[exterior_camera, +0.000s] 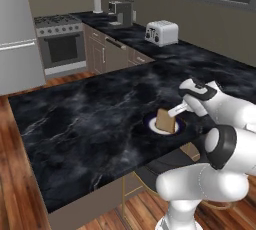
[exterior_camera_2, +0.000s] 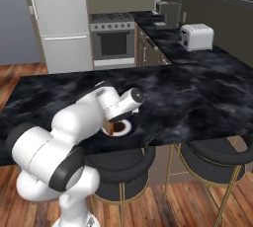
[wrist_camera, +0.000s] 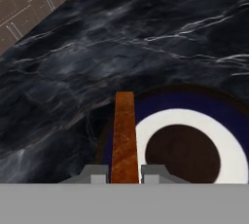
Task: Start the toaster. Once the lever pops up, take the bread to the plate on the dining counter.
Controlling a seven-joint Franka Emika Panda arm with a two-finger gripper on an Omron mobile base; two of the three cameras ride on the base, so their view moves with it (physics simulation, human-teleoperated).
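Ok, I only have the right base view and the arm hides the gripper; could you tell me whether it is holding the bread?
Observer: Yes, in the hand view the gripper is shut on the bread, which stands on edge between its fingertips.
Operator: Thank you; is it over the plate?
Observer: In the left base view the bread is upright over the plate on the dining counter.
Operator: Does it touch the plate?
Observer: I cannot tell; in the hand view it sits over the plate's outer blue ring, to one side of the centre.
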